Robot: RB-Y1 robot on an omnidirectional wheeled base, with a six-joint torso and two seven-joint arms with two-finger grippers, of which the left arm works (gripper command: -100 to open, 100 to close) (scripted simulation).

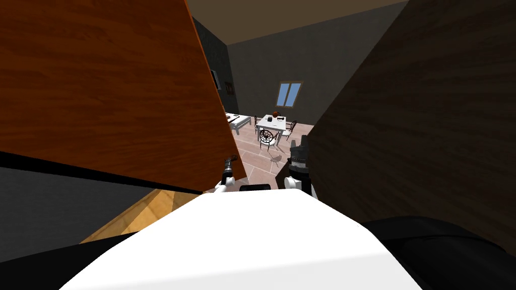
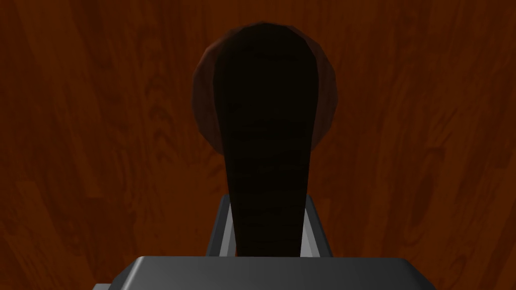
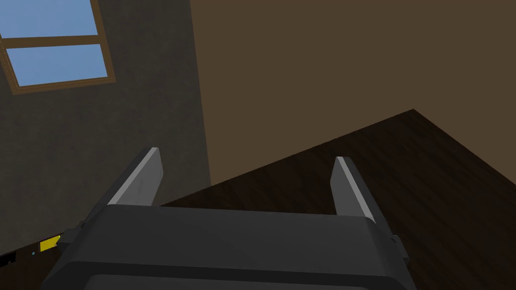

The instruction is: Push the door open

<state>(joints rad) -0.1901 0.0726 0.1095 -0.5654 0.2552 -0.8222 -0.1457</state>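
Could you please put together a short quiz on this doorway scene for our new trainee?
1. True or false: the left end effector is shut on the dark handle of the reddish wooden door.
2. The right end effector is: A) open and holding nothing, B) shut on a cup, C) shut on the handle.
3. Fill in: in the room beyond the door stand white ____ with chairs.
Key: 1 true; 2 A; 3 tables.
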